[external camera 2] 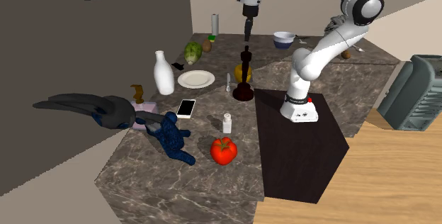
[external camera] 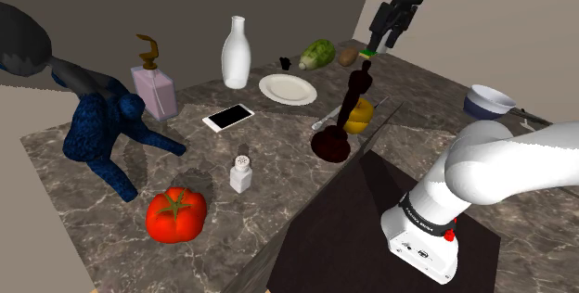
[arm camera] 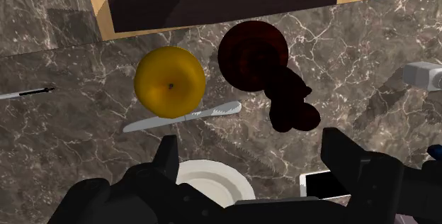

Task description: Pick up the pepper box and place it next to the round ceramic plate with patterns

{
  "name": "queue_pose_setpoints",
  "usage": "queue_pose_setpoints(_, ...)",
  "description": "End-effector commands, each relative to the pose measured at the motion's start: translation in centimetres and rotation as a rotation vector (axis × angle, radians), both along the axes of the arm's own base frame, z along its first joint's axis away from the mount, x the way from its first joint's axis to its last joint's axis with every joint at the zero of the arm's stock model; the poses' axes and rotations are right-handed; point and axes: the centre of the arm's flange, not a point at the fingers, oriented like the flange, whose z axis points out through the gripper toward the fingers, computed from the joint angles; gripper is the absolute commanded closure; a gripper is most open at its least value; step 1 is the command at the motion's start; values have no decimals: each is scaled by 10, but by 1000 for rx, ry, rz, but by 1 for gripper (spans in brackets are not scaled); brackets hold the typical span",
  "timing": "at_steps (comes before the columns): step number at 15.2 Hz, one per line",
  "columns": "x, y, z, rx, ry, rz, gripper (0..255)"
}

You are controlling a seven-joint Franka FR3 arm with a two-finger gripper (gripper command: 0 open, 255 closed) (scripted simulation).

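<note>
Shoulder view of a dark marbled countertop (external camera: 278, 152) crowded with objects. Low in the frame, left of centre, sits a red tomato (external camera: 176, 214). Just above and to its right stands the pepper box (external camera: 241, 172), a small white upright shaker with a grey perforated top, touching nothing around it. It looks light, rigid and smooth-sided. Being narrow and tall it would probably tip easily, so the safest hold is likely across the body at mid-height, below the cap, reached by a straight descent from above. Higher up, near the centre, lies a white smartphone (external camera: 228, 116). To its right is a dark red statuette (external camera: 331, 143) with a yellow fruit (external camera: 360, 115) behind it. Beyond these sits the round plate (external camera: 289, 88), drawn plain white, with a white bottle (external camera: 237, 53) to its left. At the upper right, the black gripper (external camera: 380, 43) hangs high over the middle of the counter, well apart from the pepper box. In the wrist view its fingers (arm camera: 168, 160) stand wide apart and hold nothing.
</note>
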Motion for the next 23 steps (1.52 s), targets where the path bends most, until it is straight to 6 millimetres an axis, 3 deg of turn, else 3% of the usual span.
queue_pose_setpoints(1, 0, 0, 0, 0, 0, 0, 0)
queue_pose_setpoints(23, 3, 236, -162, 19, -143, 122, 0)
